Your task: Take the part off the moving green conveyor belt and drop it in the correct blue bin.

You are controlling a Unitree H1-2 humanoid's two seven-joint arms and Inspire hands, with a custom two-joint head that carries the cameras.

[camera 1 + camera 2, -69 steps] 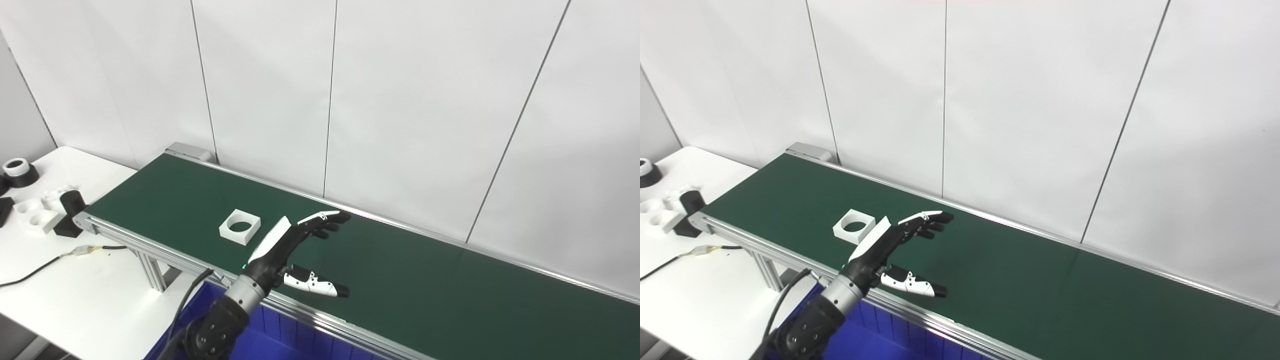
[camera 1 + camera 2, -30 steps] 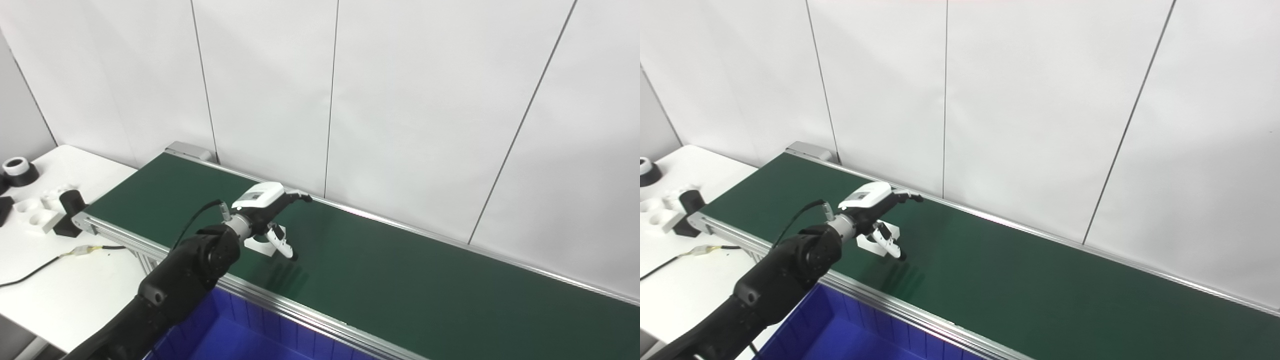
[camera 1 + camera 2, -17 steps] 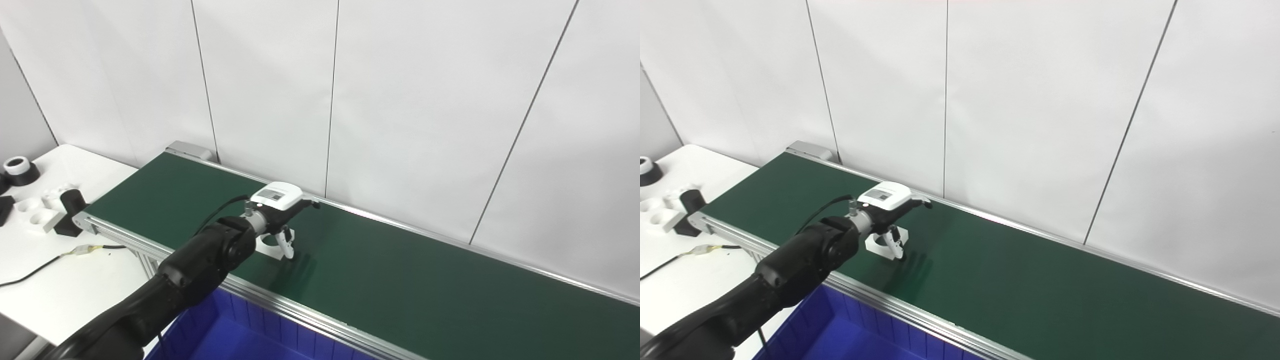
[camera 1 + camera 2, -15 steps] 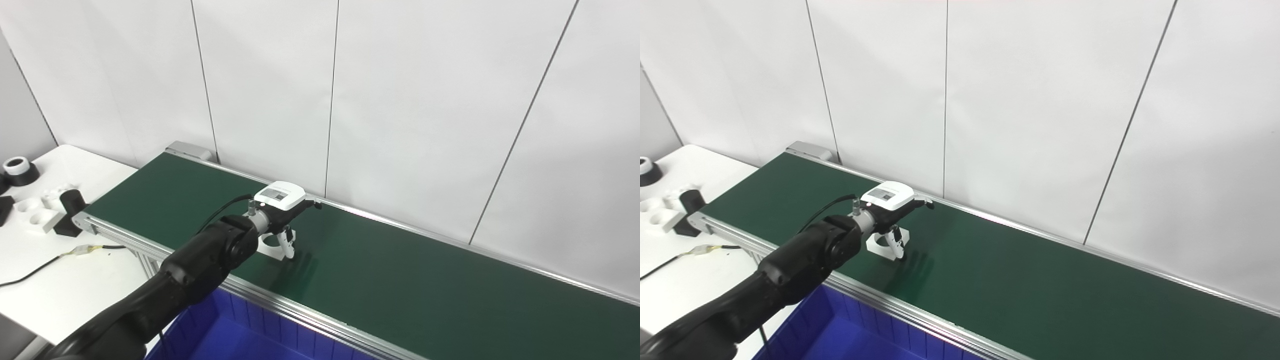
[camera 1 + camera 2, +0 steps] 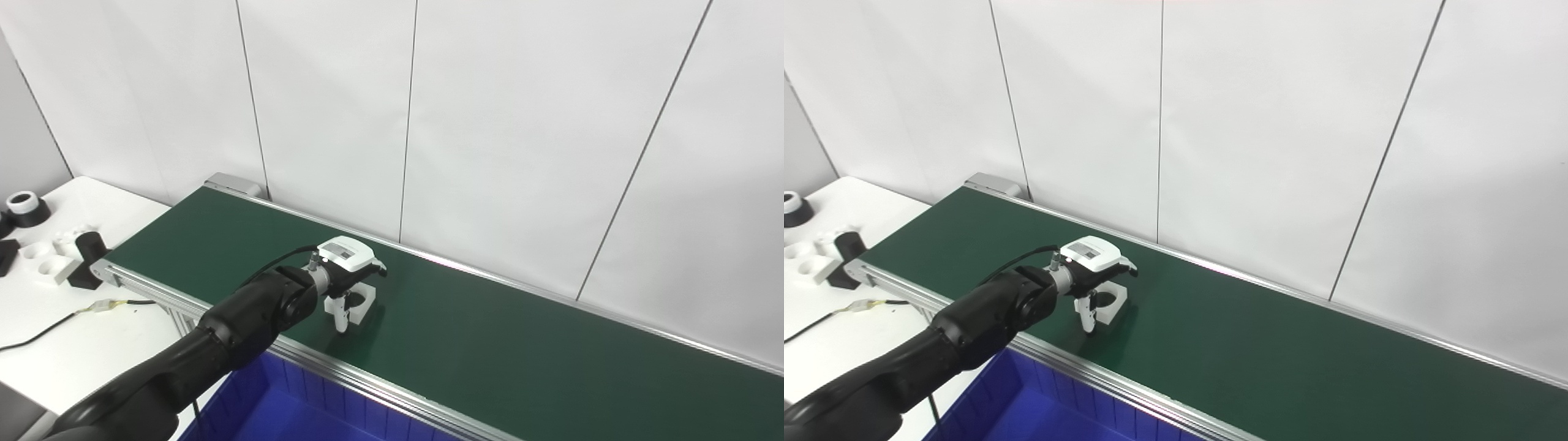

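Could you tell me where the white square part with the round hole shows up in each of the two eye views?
Left eye view: the white square part sits left of centre on the green conveyor belt, under the left hand.
Right eye view: the part lies further left, again under the hand.
Shared landmark: the blue bin at the bottom edge.

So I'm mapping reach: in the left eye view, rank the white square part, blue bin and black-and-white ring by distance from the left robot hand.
1. White square part, under the left robot hand.
2. Blue bin, below, front.
3. Black-and-white ring, far left on the table.

left robot hand (image 5: 344, 269) palm-down, fingers curled
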